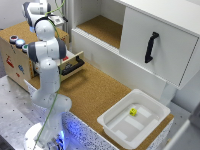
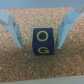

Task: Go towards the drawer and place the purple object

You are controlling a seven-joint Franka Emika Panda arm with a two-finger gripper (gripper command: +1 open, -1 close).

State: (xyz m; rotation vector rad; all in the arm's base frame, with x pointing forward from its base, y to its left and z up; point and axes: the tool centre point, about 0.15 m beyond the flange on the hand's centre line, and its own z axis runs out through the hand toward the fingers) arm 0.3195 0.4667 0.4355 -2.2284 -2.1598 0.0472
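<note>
The purple object (image 2: pixel 42 42) was a small cube with rounded edges, dark purple-blue, bearing yellow letters that looked like an "O" above a "G"; in the wrist view it sat on a speckled cork surface (image 2: pixel 42 67) of coarse, grainy texture. The gripper (image 2: pixel 40 30) stood spread, its two pale blue fingers (image 2: pixel 12 27) flat and tapering, one on each side of the cube with cork showing in the gap on both sides, so nothing was clasped. Whether the fingertips touched the cork could not be told. In the exterior view the drawer (image 1: pixel 72 65) had a light plywood front with a black horizontal bar handle and stood pulled partly out of a plywood box (image 1: pixel 15 62) whose side carried round coloured buttons. The white, glossy, rounded-jointed arm (image 1: pixel 47 55) rose from its base near the exterior view's lower left, stood upright and folded over at the top in front of that box, hiding its own tool end from this view. The cork counter (image 1: pixel 92 92) ran on toward a white plastic tub (image 1: pixel 135 117), rectangular with rounded corners, holding a small yellow object (image 1: pixel 133 111). Behind stood a large white cabinet front (image 1: pixel 160 42) with a black vertical handle (image 1: pixel 151 47).
</note>
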